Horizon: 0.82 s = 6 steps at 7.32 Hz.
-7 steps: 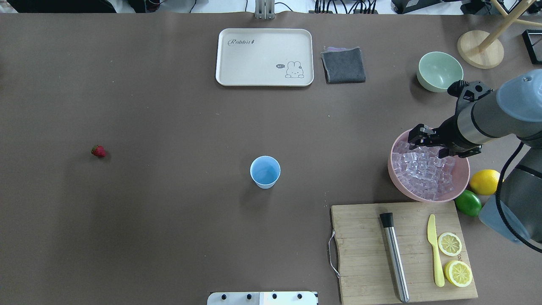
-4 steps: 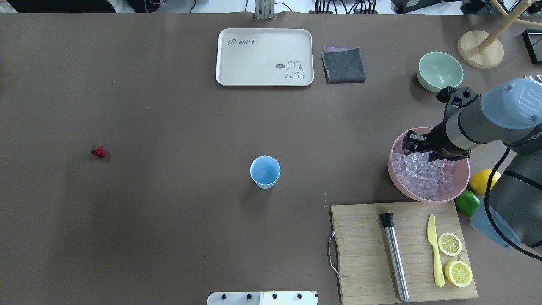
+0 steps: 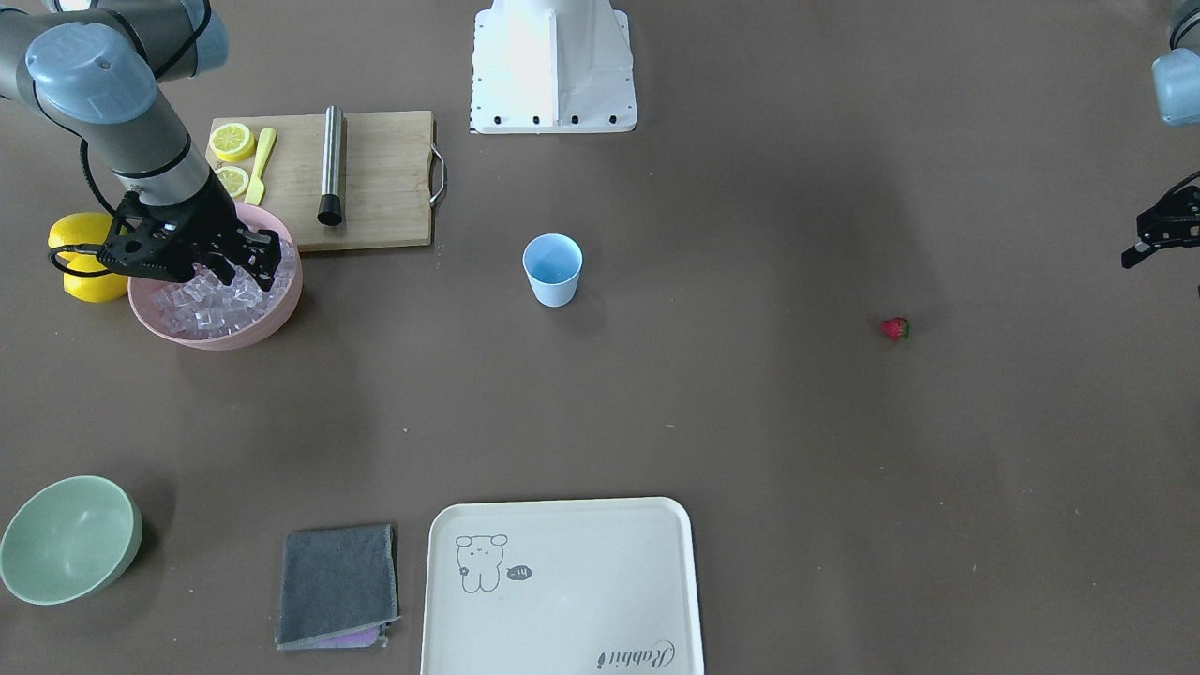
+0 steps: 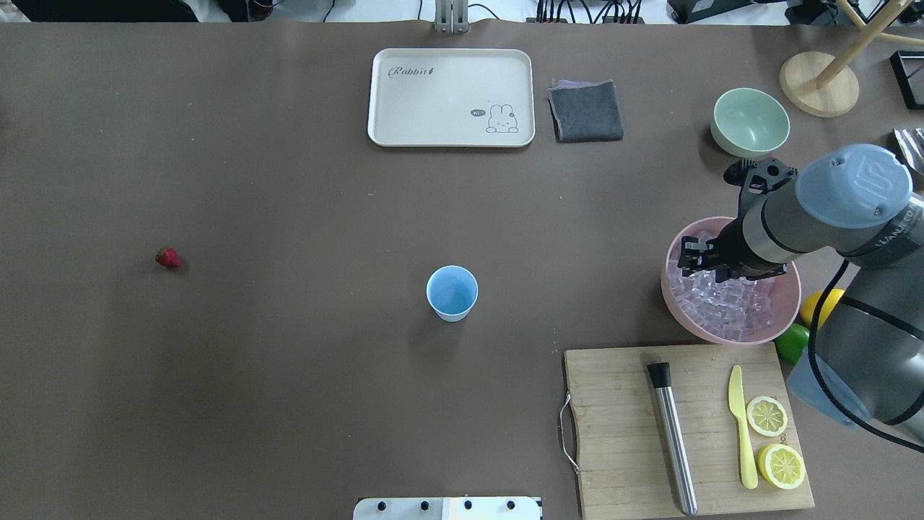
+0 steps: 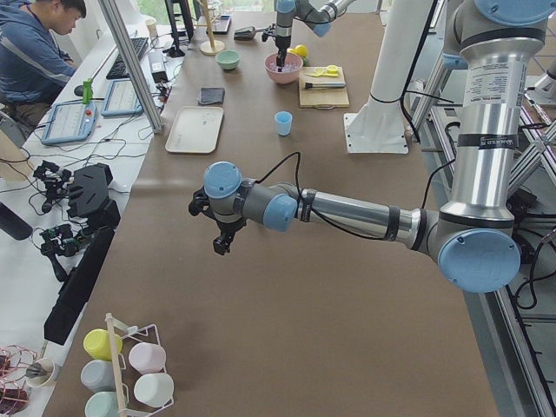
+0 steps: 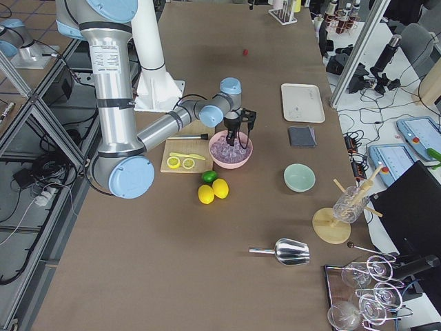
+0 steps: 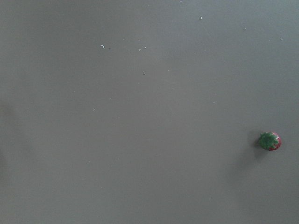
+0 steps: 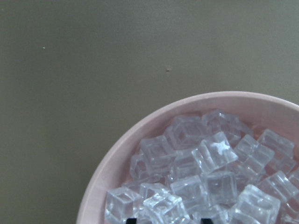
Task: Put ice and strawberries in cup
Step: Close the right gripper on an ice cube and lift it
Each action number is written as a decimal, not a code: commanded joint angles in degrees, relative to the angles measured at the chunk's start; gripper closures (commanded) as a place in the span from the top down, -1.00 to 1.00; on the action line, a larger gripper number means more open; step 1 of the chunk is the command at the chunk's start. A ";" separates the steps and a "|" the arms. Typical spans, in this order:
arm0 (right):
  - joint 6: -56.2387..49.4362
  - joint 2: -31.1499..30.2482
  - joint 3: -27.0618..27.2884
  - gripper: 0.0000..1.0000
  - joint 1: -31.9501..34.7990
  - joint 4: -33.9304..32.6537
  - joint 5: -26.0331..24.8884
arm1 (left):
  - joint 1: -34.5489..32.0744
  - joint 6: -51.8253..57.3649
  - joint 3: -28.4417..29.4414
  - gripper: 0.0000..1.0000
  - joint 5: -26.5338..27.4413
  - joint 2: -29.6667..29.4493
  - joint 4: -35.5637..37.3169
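A heap of clear ice (image 4: 722,300) fills the pink bowl (image 4: 668,289) at the table's right. My right gripper (image 4: 693,256) is open and lowered onto the bowl's far-left part. In the right wrist view its fingertips (image 8: 132,219) straddle ice (image 8: 205,172) at the bottom edge. The light-blue cup (image 4: 452,292) stands upright mid-table and looks empty. One red strawberry (image 4: 167,258) lies alone on the far left. My left gripper (image 3: 1139,253) hovers near the strawberry (image 3: 894,328); I cannot tell whether it is open. The left wrist view shows the strawberry (image 7: 270,141) at its right edge.
A wooden cutting board (image 4: 621,426) in front of the pink bowl carries a steel tube, a yellow knife and lemon slices. A lemon (image 4: 819,307) and lime (image 4: 790,343) sit beside the bowl. A green bowl (image 4: 749,121), grey cloth (image 4: 585,110) and cream tray (image 4: 451,97) line the far side.
My right arm has swung leftward and brought its gripper over the ice in the bowl's left part. The cup and strawberry have not moved.
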 commanded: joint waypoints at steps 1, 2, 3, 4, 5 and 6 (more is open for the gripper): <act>-3.64 -0.09 -0.81 0.11 0.19 -0.10 -0.49 | 0.09 0.05 -0.09 0.97 0.00 0.00 -0.09; -3.64 0.08 -1.25 0.11 0.01 -0.10 -0.58 | 0.09 0.05 -0.01 0.97 0.00 0.09 -0.09; -3.73 0.17 -1.34 0.02 0.01 -0.10 -0.58 | 0.09 -0.04 0.08 0.97 0.00 0.35 -1.05; -3.73 0.17 -1.34 -0.42 -0.08 -0.10 -0.58 | 0.09 0.05 0.17 0.97 0.00 0.44 -1.14; -3.65 0.17 -1.34 -0.99 0.01 -0.10 -0.58 | 0.18 0.05 0.17 0.97 0.00 0.44 -1.14; -3.64 0.17 -0.82 -1.00 0.88 -0.10 -0.49 | 0.26 0.05 0.17 0.97 0.00 0.44 -1.14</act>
